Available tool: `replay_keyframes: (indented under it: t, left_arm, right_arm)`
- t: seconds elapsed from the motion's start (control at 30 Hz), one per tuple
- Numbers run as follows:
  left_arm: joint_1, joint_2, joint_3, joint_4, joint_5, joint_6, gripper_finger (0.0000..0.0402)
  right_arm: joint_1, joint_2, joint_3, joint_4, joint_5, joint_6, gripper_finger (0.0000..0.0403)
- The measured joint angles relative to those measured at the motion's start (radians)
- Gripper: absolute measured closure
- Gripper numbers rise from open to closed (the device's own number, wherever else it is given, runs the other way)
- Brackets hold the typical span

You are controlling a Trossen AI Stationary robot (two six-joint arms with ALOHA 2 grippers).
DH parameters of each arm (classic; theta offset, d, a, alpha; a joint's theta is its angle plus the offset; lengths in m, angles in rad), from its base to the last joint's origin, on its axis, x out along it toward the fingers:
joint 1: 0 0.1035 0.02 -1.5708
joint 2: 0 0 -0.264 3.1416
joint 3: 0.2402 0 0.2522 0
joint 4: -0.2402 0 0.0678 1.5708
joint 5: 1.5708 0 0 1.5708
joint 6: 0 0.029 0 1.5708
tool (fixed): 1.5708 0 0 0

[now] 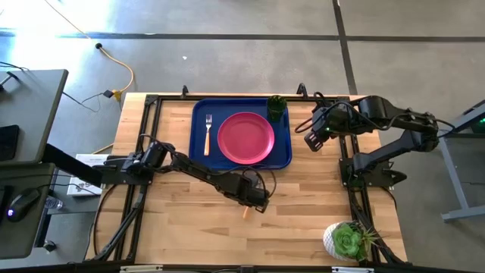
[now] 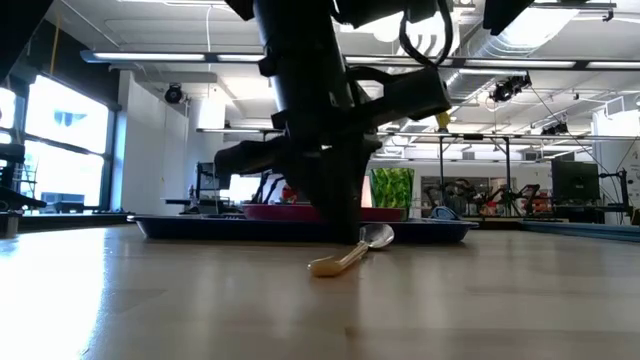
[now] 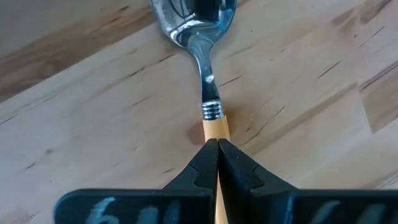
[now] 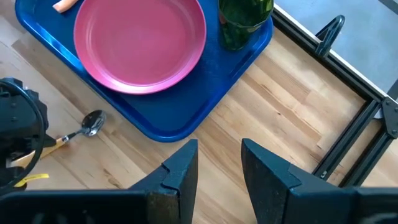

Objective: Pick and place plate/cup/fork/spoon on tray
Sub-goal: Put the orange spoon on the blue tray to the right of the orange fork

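The left arm reaches low across the worktop; the left gripper [image 3: 218, 163] pinches the spoon [image 3: 205, 74] by its handle, near the tray's [image 1: 198, 136] front edge.

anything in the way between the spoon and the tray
Nothing visible. The left gripper is shut on the spoon handle on bare table just in front of the tray. Plate, fork and cup sit on it, with blue floor bare between them.
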Motion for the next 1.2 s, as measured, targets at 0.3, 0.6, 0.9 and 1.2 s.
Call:
replay_keyframes:
  t: [0.3,0.6,0.9,1.2]
  left_arm:
    - [0.001,-0.021,-0.006,-0.038,-0.030,0.009,0.0400]
    - [0.025,-0.046,-0.007,-0.078,-0.002,0.014,0.0398]
    - [0.042,-0.057,-0.006,-0.096,0.073,0.043,0.0398]
    - [0.038,-0.068,-0.005,-0.278,0.094,0.056,0.0398]
  right_arm:
    - [0.000,0.000,0.000,0.015,0.000,-0.002,0.0289]
    - [0.000,0.000,0.000,0.015,0.002,-0.003,0.0289]
    - [0.000,0.000,0.000,0.014,0.003,-0.003,0.0289]
    - [0.000,0.000,0.000,0.014,0.020,-0.004,0.0289]
